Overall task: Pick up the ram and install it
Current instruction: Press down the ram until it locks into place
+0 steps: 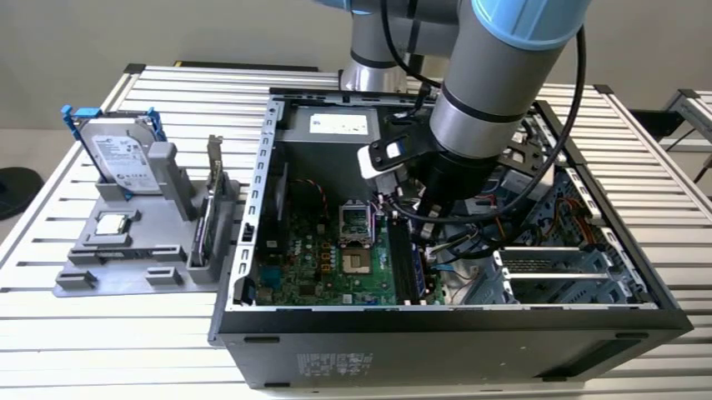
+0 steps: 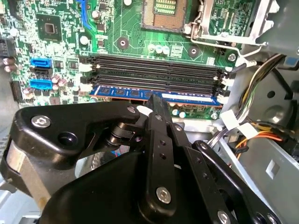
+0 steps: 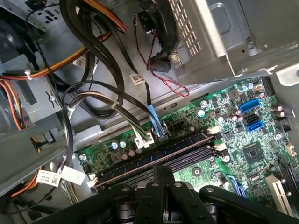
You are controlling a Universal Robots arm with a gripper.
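The arm is reaching into the open case [image 1: 468, 333] on the table [image 1: 133, 333]. The ram [image 2: 154, 97] is sitting in the outermost memory slot of the motherboard [image 2: 126, 42], beside three empty slots [image 2: 154, 70]. The claw [image 2: 156, 105] is pinching the ram's top edge at mid-length.

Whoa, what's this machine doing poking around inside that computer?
A robot arm has reached into an open computer case lying on a slatted table. Its gripper sits right over the ram, a blue memory stick that stands in the slot nearest the gripper on the green motherboard; the neighbouring slots are empty. Beside the case, a grey holder carries a hard drive.
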